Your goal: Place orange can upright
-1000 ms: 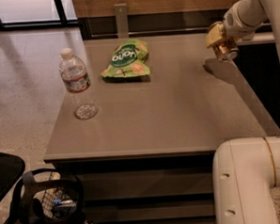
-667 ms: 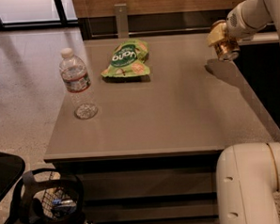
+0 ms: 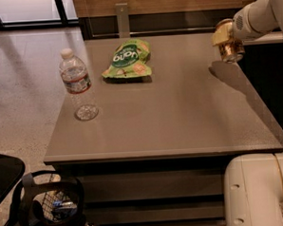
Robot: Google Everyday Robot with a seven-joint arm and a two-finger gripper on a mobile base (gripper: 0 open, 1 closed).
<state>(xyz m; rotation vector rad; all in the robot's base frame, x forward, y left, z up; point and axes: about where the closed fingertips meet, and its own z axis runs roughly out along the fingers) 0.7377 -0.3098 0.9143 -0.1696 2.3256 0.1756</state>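
Observation:
The orange can (image 3: 231,50) is brownish-orange with a shiny end, tilted, and held in the air above the table's far right edge. My gripper (image 3: 224,37) is shut on the orange can, coming in from the upper right on a white arm. The can casts a shadow on the grey table (image 3: 179,113) just below it.
A clear water bottle (image 3: 78,87) stands upright at the table's left side. A green snack bag (image 3: 128,59) lies at the far middle. A dark wall and rail run behind the table. Part of the robot's white arm (image 3: 259,189) is at the bottom right.
The gripper with the orange can has risen slightly and shifted a little toward the far right. The bottle and snack bag have not moved.

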